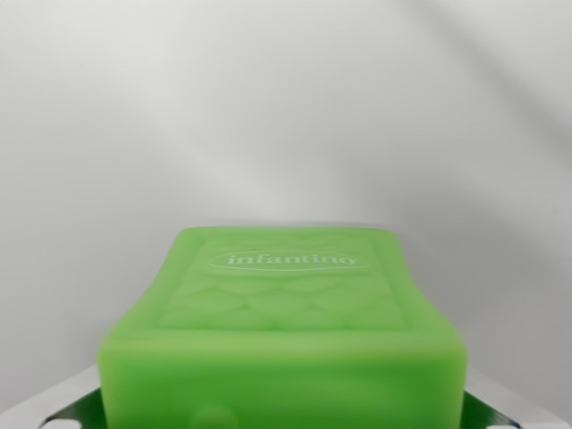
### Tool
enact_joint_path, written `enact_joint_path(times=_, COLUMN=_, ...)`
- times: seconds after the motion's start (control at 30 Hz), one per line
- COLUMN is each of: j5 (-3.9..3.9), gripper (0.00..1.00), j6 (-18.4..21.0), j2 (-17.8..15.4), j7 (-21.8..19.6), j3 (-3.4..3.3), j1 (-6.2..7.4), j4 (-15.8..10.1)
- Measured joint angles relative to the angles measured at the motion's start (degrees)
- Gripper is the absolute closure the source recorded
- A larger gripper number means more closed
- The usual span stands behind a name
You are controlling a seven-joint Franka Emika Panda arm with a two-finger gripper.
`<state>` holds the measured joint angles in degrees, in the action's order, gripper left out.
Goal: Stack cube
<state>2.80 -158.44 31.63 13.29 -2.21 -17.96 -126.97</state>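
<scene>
Here, a green cube [286, 331] fills the lower centre of the frame. No second cube is visible. The fingers' state cannot be told, so stacking appears unfinished.

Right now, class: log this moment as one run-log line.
object: green cube marked "infantino" | position: close under camera | background: plain white surface | pincer: state unclear
</scene>
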Motion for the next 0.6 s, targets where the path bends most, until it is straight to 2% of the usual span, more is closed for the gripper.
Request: enact_joint_path(times=0.6, j5=-0.08, gripper=1.00, j6=3.4, j2=-4.6, j7=-0.1, j3=-0.29, j1=0.21, j4=-1.1)
